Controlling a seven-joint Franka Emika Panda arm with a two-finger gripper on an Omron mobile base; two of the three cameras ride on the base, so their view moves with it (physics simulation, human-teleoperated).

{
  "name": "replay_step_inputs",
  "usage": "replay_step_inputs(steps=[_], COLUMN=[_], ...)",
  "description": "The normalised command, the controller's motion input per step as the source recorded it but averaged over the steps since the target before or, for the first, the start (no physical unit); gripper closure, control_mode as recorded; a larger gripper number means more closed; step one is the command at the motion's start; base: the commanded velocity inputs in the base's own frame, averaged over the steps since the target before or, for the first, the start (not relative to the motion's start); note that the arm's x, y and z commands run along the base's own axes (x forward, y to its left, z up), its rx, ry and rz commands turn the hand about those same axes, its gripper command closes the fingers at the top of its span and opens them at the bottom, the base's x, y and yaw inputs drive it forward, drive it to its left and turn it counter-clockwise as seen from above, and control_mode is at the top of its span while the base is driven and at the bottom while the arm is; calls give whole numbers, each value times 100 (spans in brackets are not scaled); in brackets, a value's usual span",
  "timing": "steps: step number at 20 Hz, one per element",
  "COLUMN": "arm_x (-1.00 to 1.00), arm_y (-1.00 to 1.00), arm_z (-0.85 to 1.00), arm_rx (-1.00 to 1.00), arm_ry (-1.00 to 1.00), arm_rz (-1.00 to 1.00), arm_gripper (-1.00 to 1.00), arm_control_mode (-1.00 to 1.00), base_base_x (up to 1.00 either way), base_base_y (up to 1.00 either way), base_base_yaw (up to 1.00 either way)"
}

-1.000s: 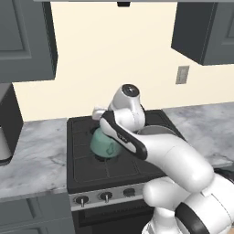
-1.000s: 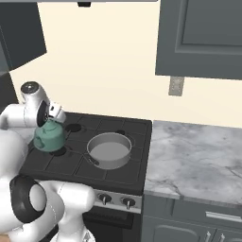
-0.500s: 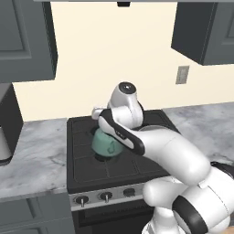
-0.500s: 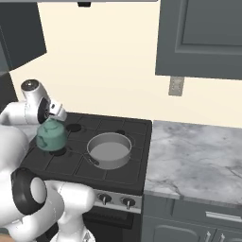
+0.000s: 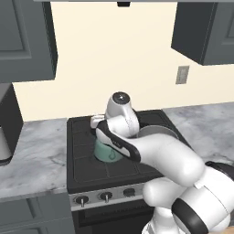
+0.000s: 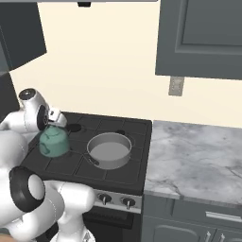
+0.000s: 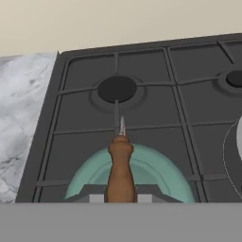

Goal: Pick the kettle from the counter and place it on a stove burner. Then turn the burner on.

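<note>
The teal kettle [image 5: 107, 153] [image 6: 53, 142] hangs low over the stove's front left grate; I cannot tell whether it touches the bars. My gripper [image 5: 100, 125] [image 6: 53, 124] [image 7: 120, 197] is shut on its orange-brown handle bar [image 7: 120, 163], straight above the teal body [image 7: 153, 171]. Beyond the kettle in the hand view lies the back left stove burner [image 7: 116, 88], bare and black. The marble counter [image 5: 32, 155] [image 6: 198, 158] [image 7: 21, 108] flanks the stove on both sides.
A wide grey pan [image 6: 109, 150] [image 5: 157, 132] sits on the front right burner, close beside the kettle. Control knobs [image 5: 82, 199] [image 6: 104, 199] line the stove's front panel. Dark cabinets hang above on both sides, and a wall outlet [image 6: 176, 86] is at the right.
The kettle and the gripper have sunk a little toward the front left grate. The arm's elbow has shifted slightly; the pan has not moved.
</note>
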Motion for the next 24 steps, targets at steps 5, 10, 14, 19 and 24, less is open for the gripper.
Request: replay_step_inputs(steps=[5,10,14,19,24], arm_x=[0,2,7,16,32], arm_y=[0,0,0,3,12], arm_z=[-31,-22,-9,0,0], arm_rx=[0,0,0,0,0], arm_ry=[-1,-4,-4,0,0], arm_rz=[0,0,0,0,-5], arm_gripper=[100,100,100,100,100], arm_control_mode=[-100,-100,-100,-100,-100], base_base_x=[0,0,0,0,0], base_base_y=[0,0,0,0,0], base_base_yaw=[0,0,0,0,0])
